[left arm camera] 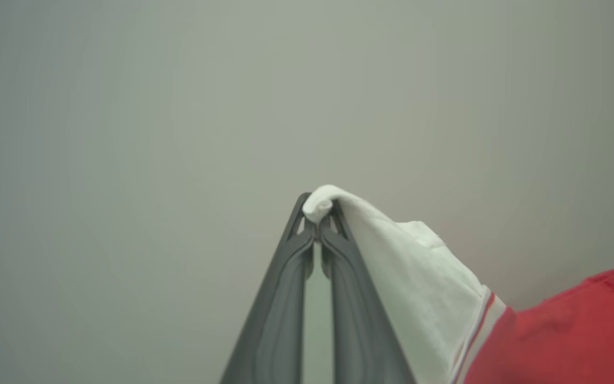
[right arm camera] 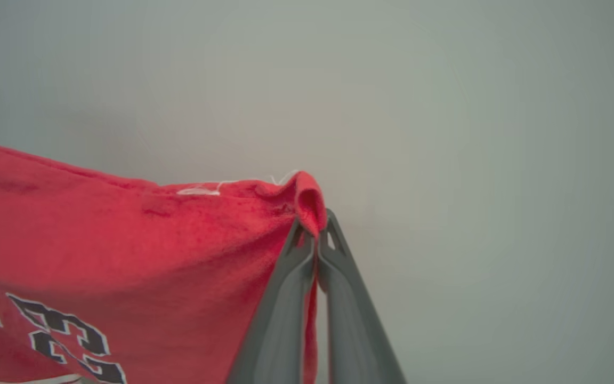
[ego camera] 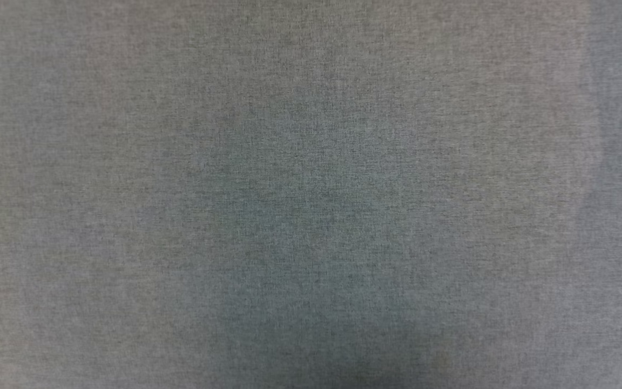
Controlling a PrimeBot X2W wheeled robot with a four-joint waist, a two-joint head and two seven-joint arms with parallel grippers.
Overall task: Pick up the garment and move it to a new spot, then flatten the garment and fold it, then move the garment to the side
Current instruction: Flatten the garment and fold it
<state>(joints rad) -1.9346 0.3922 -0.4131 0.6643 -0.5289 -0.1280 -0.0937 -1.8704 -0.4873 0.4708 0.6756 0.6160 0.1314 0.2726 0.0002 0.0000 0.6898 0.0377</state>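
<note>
Pinches the bunched tip of the white sleeve (left arm camera: 419, 266) with the left gripper (left arm camera: 317, 216), fingers pressed together, cloth bulging just over the tips. Trails from there to the right: white sleeve, then striped trim (left arm camera: 475, 330), then the red body of the T-shirt (left arm camera: 568, 330). Pinches a rolled red edge of the same T-shirt with the right gripper (right arm camera: 317, 229), fingers likewise pressed together, a loose white thread (right arm camera: 200, 190) along the seam just to the left. Hangs leftward from that grip as a broad red panel, with black-and-white printed numerals (right arm camera: 62, 330) low at the near left. Spans between the two grips, sleeve end at the left and red edge at the right. Seems lifted, set against a blurred plain grey backdrop, though contact with anything below cannot be told. Looks down, from the head, on a grey woven surface (ego camera: 127, 162), darker in a patch at the near middle.

Reads as the carrying step: picked up, not yet laid at the new spot, flattening and folding not yet begun. Calls next for lowering both grips together toward the grey surface, far enough apart to hold the span taut, so the cloth lands spread rather than heaped. Calls also for care at the sleeve grip: a thin pinch, likely to slip under a hard sideways pull.
</note>
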